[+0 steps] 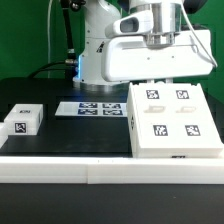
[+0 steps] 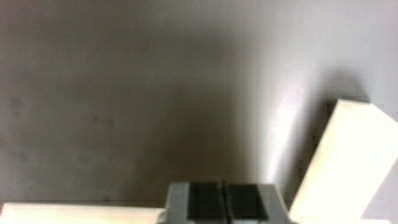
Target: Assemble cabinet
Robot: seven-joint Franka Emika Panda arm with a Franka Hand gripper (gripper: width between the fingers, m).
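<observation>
The cabinet (image 1: 175,122) is a big white box with several black-and-white tags and shallow recesses. It stands tilted on the dark table at the exterior view's right. My gripper (image 1: 158,80) hangs just above its far edge, and that edge hides the fingertips there. In the wrist view my gripper (image 2: 222,200) has its two dark pads pressed together with nothing between them. A white slab edge (image 2: 349,160) stands beside the fingers, and a white strip (image 2: 71,212) lies behind them. I cannot tell which parts these are.
A small white tagged block (image 1: 24,118) sits at the exterior view's left. The marker board (image 1: 90,107) lies flat between it and the cabinet. The robot base (image 1: 95,50) stands behind. The table's white front edge (image 1: 100,165) runs across.
</observation>
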